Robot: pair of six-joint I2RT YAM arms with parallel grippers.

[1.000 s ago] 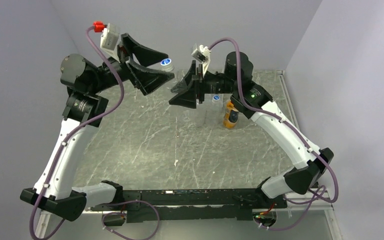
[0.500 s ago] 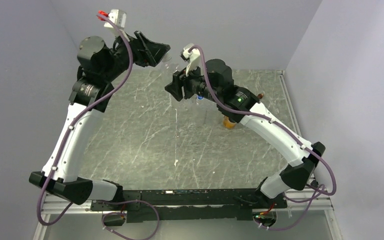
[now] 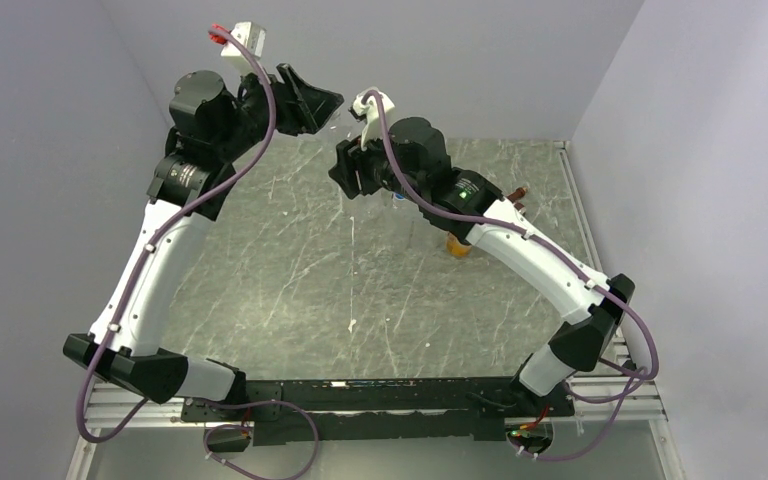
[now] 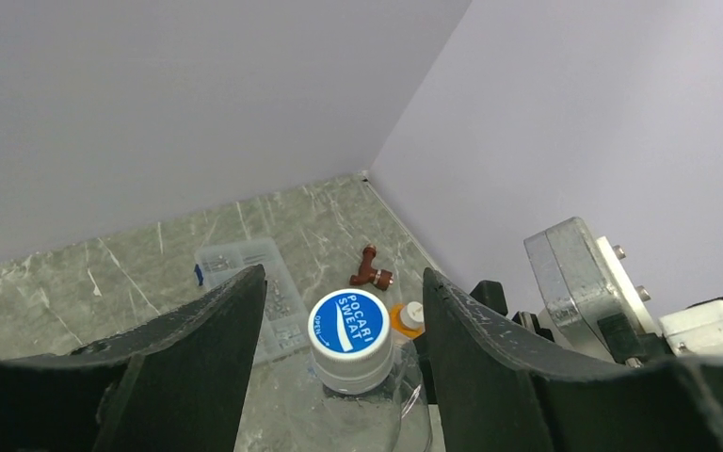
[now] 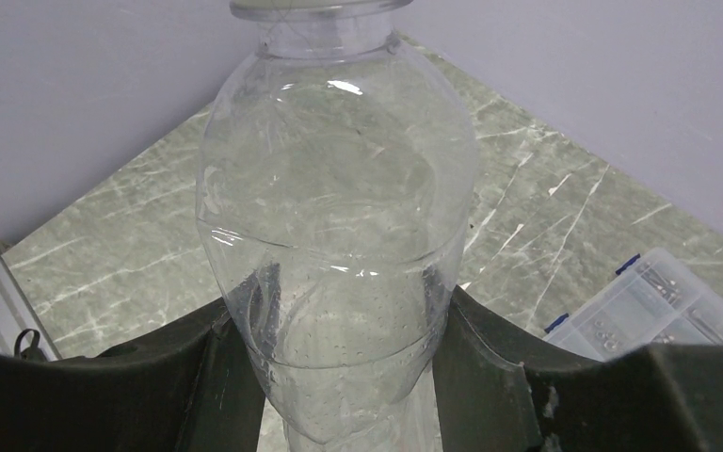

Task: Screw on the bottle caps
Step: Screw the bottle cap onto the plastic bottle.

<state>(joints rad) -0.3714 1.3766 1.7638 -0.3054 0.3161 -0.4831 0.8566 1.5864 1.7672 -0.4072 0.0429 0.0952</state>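
**Grey-green marble table (image 3: pixel 290 270), pale lilac walls: capped bottle held up btwn the two arms**

Over the far-middle of the table, lifted off the surface, the right gripper (image 5: pixel 339 320) is clamped on a clear bottle (image 5: pixel 339 188), w/ its fingers pressed against the lower sides. The bottle is see-through and bulbous, w/ a creased ridge across its belly. On its neck sits a blue cap (image 4: pixel 350 325): blue top w/ a white swoosh & "POCARI SWEAT" lettering, pale skirt. The left gripper (image 4: pixel 344 282) straddles it, jaws partway apart w/ a gap each side, gripping nothing. On the table's far right are an orange bottle (image 3: pixel 457 244), a small brown item (image 4: pixel 373 268) & a clear box (image 4: pixel 245 268) of small parts.
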